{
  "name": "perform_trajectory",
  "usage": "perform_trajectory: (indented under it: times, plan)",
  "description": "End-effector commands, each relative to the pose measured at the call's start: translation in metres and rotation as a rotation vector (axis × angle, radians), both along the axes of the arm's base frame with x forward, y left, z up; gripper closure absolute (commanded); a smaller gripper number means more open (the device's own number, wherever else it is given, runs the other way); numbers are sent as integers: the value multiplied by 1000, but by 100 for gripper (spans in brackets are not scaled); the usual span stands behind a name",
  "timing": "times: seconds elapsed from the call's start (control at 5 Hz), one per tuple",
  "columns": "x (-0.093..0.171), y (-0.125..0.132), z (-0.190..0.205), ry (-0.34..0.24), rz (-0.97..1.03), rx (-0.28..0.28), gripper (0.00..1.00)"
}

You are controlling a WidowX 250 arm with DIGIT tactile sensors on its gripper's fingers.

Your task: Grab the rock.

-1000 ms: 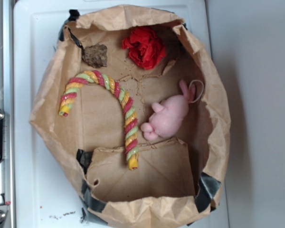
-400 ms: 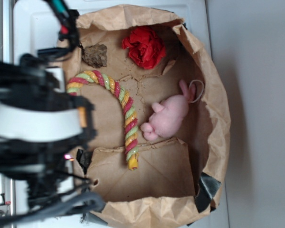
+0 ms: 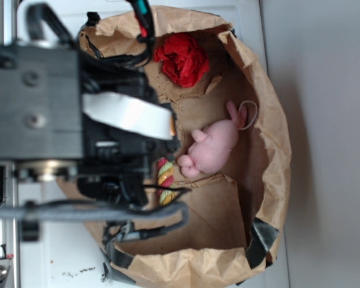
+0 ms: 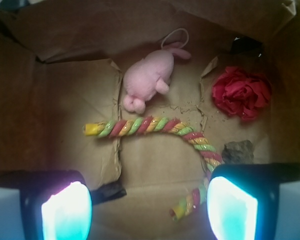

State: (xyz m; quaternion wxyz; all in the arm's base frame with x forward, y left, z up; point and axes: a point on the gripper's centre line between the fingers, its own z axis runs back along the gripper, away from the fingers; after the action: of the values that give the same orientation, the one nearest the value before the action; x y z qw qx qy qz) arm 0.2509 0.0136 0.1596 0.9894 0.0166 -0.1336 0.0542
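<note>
Bag (image 4: pixel 35 100) holds everything we see. Twisted rope (image 4: pixel 155 125) arcs across its floor, pink bunny (image 4: pixel 147 82) above, red wad (image 4: pixel 241 93) right. Rock (image 4: pixel 238 151) lies below the wad, just above our right finger. Hand (image 4: pixel 149 207) spread wide, empty.

A robot test bench, by the look of it, not a home. A metal rail (image 3: pixel 0 180) with bolts runs along one edge of a white tabletop (image 3: pixel 54 252). A brown paper bag (image 3: pixel 270 138), rolled down and patched with dark tape (image 3: pixel 261 237), serves as a makeshift bin beneath the pincer (image 4: pixel 147 207).
</note>
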Motion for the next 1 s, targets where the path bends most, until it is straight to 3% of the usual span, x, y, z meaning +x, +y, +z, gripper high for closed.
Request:
perform_trajectory:
  times: [0.0,0.2,0.8]
  plan:
    - [6,27,-10,-30,136,3,0]
    - [-1,26,-11,-30,157,26,0]
    - [-1,26,-11,-30,157,26,0]
